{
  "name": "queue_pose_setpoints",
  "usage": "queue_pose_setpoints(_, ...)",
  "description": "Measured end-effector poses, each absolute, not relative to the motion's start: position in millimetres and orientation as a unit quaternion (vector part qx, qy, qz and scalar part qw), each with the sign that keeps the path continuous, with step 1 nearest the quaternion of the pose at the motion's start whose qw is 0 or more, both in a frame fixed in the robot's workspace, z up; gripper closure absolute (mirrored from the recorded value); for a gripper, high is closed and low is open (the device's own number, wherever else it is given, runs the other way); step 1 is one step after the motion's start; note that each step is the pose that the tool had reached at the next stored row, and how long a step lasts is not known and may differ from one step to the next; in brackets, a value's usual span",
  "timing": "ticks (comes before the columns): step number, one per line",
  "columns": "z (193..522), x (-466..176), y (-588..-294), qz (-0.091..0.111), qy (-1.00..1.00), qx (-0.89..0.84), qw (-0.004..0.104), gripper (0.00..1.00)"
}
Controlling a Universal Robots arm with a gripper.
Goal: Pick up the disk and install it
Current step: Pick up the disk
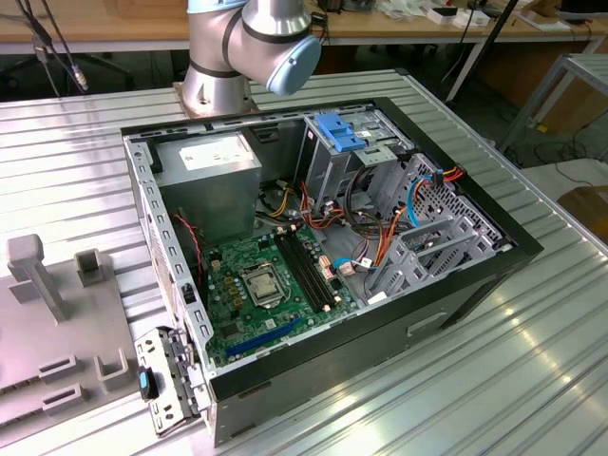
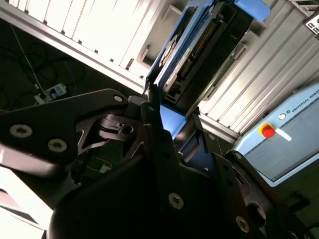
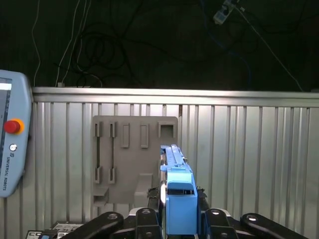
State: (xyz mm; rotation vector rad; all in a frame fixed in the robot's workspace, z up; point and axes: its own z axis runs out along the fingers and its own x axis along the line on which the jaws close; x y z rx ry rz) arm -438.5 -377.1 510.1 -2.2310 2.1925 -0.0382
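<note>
The tool (image 3: 180, 215) is clenched on the disk (image 3: 175, 172), gripping its blue carrier frame edge-on. It holds the disk in the air above the ribbed metal worktop (image 3: 249, 149), near the grey holder plate (image 3: 124, 159).

The Universal Robots arm (image 1: 249, 47) stands at about eleven o'clock in the exterior view, showing its silver shoulder joint and pale-blue end cap. In the first wrist view, the black gripper (image 3: 178, 211) has its jaws clamped against both flanks of the blue-framed disk (image 3: 175, 169). The bolted linkage arms splay outward on either side.
</note>
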Motion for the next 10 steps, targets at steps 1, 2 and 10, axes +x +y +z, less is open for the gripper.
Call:
queue_pose_setpoints(1, 512, -437, -377, -0.012, 0.701, -0.713, 0.007, 0.63)
queue_pose_setpoints(2, 517, -437, -377, -0.012, 0.701, -0.713, 0.007, 0.63)
queue_pose_setpoints(10, 521, -416, -377, -0.012, 0.701, -0.713, 0.007, 0.63)
